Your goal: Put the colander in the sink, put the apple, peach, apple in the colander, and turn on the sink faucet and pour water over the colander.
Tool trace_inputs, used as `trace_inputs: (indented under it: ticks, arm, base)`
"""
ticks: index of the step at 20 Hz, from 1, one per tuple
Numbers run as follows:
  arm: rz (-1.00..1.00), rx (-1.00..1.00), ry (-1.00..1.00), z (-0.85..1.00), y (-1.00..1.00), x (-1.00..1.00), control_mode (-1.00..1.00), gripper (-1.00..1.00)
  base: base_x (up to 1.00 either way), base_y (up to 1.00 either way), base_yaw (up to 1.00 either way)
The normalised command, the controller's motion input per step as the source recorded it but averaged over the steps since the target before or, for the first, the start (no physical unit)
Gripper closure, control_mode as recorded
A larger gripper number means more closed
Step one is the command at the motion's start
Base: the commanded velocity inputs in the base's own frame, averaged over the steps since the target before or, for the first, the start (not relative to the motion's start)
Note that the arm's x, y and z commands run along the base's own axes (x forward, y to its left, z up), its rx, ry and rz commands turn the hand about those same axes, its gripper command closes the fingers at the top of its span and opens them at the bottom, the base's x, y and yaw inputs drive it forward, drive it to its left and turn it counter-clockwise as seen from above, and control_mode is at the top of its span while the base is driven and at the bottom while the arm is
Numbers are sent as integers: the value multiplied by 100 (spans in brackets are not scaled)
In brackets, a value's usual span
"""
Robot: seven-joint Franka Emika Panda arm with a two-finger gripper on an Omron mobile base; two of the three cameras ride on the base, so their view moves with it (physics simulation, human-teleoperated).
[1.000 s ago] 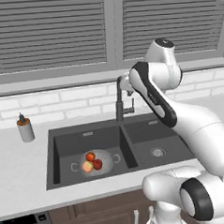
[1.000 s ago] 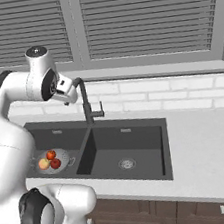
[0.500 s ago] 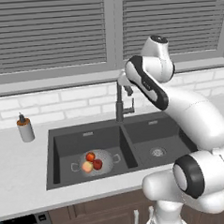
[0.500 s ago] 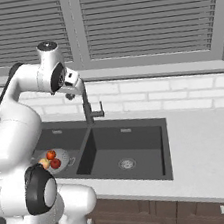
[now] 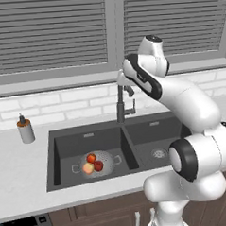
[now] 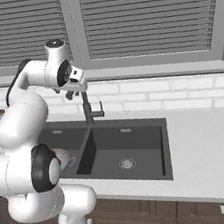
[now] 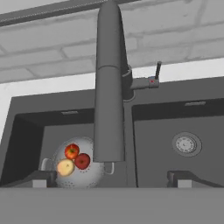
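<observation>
The dark double-basin sink (image 5: 60, 153) holds the silvery colander (image 5: 106, 158) in its left basin. Two red apples (image 5: 91, 158) (image 5: 98, 165) and the pale peach (image 5: 87, 168) lie inside it. My gripper (image 5: 126, 87) hangs open just above the top of the sink faucet (image 5: 120, 107), holding nothing. In the hand view the spout (image 7: 108, 87) runs down the middle between my fingertips (image 7: 37, 179), with the side lever (image 7: 157, 71) to its right and the colander (image 7: 89, 175) below. No water shows.
A grey soap dispenser (image 5: 25, 131) stands on the counter left of the sink. The right basin has a round steel drain (image 7: 186, 144). A brick backsplash and a window with blinds run behind the faucet (image 6: 87, 110).
The arm's upper links have swung upright and closer to the wall. The hand stays by the faucet top, shifted slightly left, jaws still open.
</observation>
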Motion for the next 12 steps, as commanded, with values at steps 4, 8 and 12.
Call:
trace_inputs:
  ticks: [4, 8, 12]
  arm:
    - [0, -4, 3, -8, 0, 28, -100, -100]
    - [0, -4, 2, -6, 0, 20, -100, -100]
    - [0, -3, 3, -19, 2, 14, -100, -100]
  base:
    - [0, 0, 0]
    - [0, 0, 0]
    - [0, 0, 0]
